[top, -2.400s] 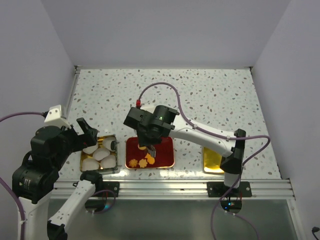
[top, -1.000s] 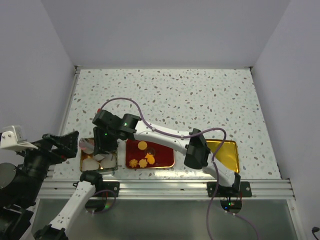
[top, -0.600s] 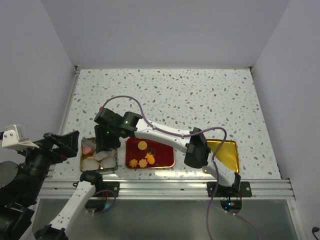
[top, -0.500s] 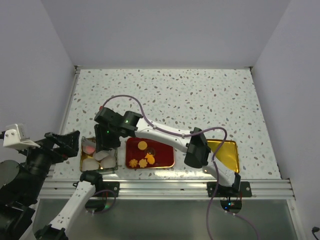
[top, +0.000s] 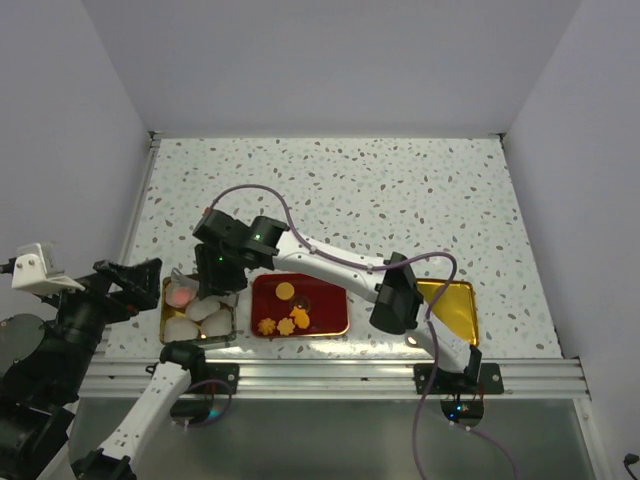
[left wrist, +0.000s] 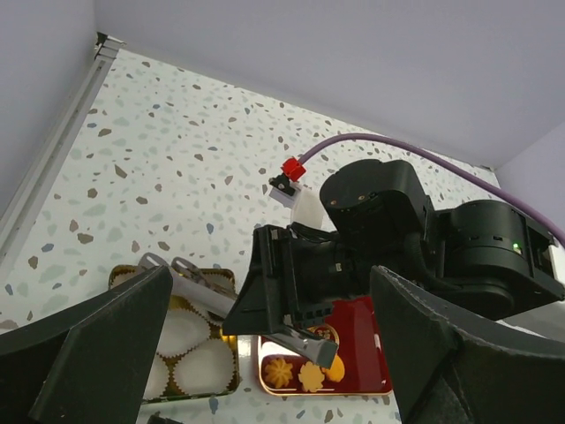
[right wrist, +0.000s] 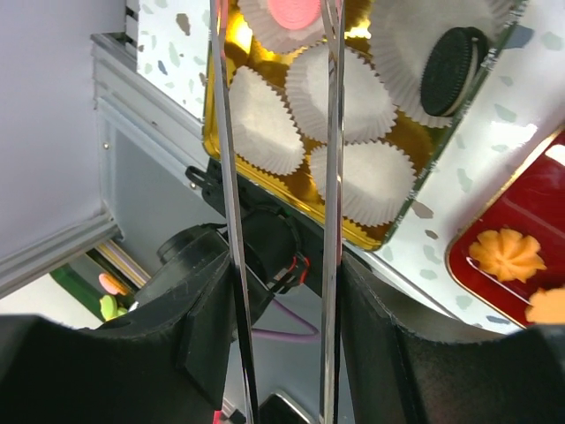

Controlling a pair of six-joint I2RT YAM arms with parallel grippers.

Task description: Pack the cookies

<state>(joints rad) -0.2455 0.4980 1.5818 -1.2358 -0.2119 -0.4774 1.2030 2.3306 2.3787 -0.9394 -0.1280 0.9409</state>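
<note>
Since the view some two seconds before, the right arm (top: 330, 268) had swung off the red tray (top: 335, 320) and across toward the near-left corner of the worktop. The left gripper (top: 130, 272) had drawn back from the gold tin (top: 165, 318) toward the left edge. A pink cookie (top: 181, 297), not there before, lay in the paper cup at the tin's far-left corner. The right gripper (right wrist: 274, 26) hung over the far side of the tin, its fingers holding a pair of metal tongs narrowly apart with nothing between them. Its wrist view looked down past them onto the pink cookie and the other white paper cups (top: 215, 322). A dark cookie (right wrist: 452, 71) sat in a cup on the tin's side toward the red tray; in the top view the gripper hid it. The left gripper stood wide open and empty, its dark fingers (left wrist: 97, 353) at the lower corners of its own view. On the red tray, at the middle of the near edge, lay a round yellow cookie (top: 285, 291) toward the far side. Two flower-shaped cookies (top: 267, 326) and an orange cookie (top: 299, 317) lay close together toward the near side. A flat gold lid (top: 450, 310) lay by the near edge toward the right, partly behind the right arm.
</note>
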